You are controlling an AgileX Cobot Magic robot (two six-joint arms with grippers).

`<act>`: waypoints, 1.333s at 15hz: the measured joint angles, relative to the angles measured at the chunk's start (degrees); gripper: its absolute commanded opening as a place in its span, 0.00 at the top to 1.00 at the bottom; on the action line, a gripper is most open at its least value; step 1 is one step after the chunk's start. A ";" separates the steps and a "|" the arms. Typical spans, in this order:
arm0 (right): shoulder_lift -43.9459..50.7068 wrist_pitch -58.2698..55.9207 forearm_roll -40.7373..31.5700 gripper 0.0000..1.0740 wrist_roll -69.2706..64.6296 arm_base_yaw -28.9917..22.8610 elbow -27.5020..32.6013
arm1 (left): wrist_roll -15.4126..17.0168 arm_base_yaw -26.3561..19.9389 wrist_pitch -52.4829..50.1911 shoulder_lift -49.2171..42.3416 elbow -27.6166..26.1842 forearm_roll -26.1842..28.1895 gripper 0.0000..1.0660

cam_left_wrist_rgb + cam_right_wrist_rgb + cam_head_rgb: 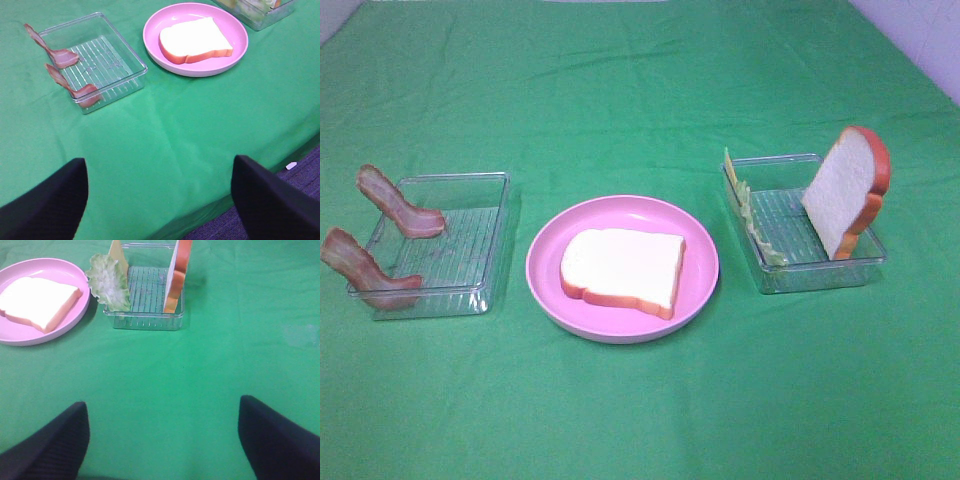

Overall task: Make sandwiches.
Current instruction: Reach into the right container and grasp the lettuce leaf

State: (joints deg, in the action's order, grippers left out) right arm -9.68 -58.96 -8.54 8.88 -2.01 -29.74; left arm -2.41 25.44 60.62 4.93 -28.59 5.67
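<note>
One white bread slice (623,268) with orange-brown crust lies flat on the round pink plate (705,262). A second bread slice (845,185) stands leaning in the right clear tray (790,228), with pale green lettuce (752,220) and a yellow cheese square (728,162) leaning on that tray's left wall. Two bacon strips (398,203) (365,268) hang over the left wall of the left clear tray (470,235). Neither gripper shows in the exterior view. My left gripper (160,210) and right gripper (160,445) are open and empty, well short of the trays.
A green cloth covers the table. In the left wrist view the table's near edge (235,197) and purple floor (300,175) show. A pale wall shows at the far right corner (920,30).
</note>
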 measured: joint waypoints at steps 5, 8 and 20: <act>-22.23 16.84 -2.35 0.29 0.00 0.00 -0.34 | 0.00 0.00 0.00 0.00 0.00 -0.06 0.29; -35.12 22.23 -2.81 0.29 0.00 0.00 -1.26 | 0.00 0.00 0.00 0.00 0.00 -0.06 0.29; -74.43 6.88 -11.34 0.41 1.15 -12.32 -36.61 | 0.00 0.00 -0.06 0.00 0.00 -0.06 0.29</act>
State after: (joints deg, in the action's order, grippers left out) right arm -84.11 -52.08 -19.88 10.03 -14.32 -66.35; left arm -2.41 25.44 60.56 4.93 -28.59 5.61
